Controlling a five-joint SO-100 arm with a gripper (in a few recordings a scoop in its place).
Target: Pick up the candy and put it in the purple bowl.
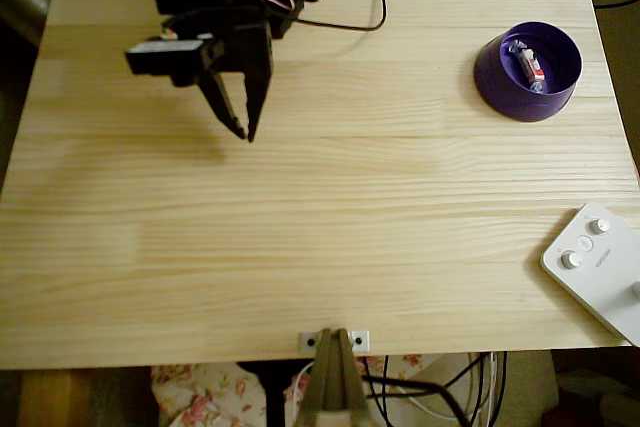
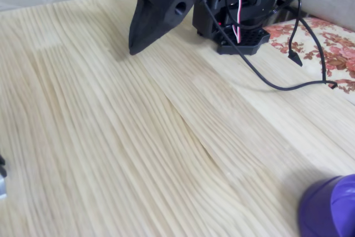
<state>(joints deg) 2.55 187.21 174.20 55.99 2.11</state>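
Candy lying inside purple bowl at table corner; black gripper poised well apart, jaws nearly together, empty.

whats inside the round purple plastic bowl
In the overhead view, the round purple plastic bowl holds one small whitish wrapped candy with red marks. The bowl floor directly under the candy is covered.

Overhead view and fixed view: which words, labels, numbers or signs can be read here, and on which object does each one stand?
No text can be read with certainty.
White button box: a small grey marking beside its round buttons, too small and blurred to read.
Candy in the purple bowl: pink-red wrapper marks, not legible.
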